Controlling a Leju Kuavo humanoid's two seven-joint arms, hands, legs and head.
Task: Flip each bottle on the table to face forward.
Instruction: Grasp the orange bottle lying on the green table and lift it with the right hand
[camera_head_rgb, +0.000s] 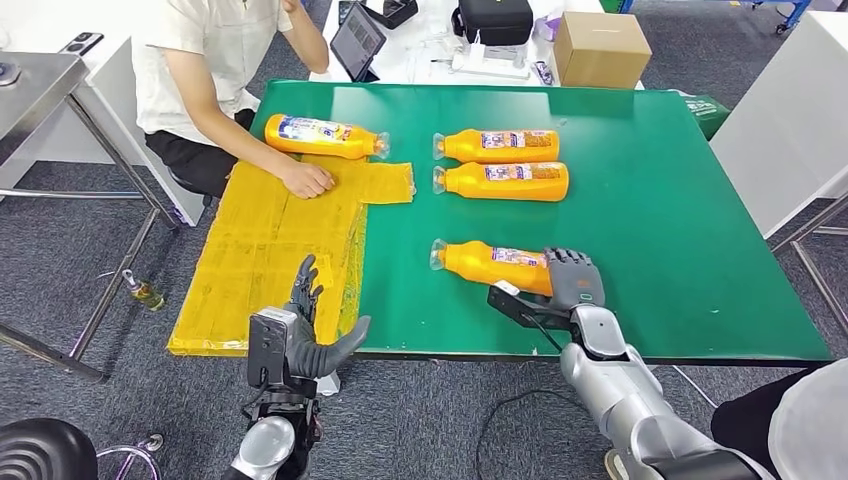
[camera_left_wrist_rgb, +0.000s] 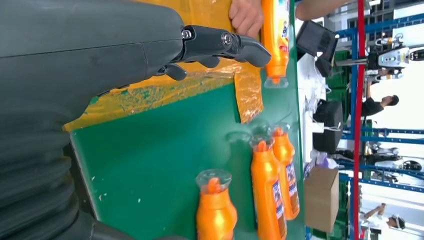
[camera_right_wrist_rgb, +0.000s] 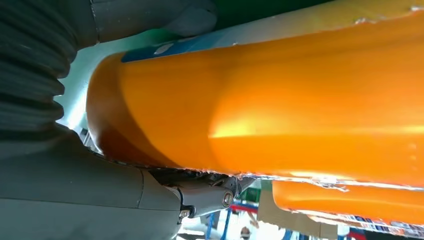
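Left hand (camera_left_wrist_rgb: 150, 55) fingers (camera_left_wrist_rgb: 235, 45) spread above yellow sheet (camera_left_wrist_rgb: 165, 90).

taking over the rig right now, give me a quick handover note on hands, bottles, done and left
Right hand grips the base end of the nearest bottle, lying on the green table.
Left hand hovers open and holds nothing, over the near end of the yellow mat.
Two more bottles lie side by side farther back, labels showing.
A fourth bottle lies at the mat's far end, beside a person's hand.
Done: nearest bottle grasped. Left: finish its flip, then check the others.
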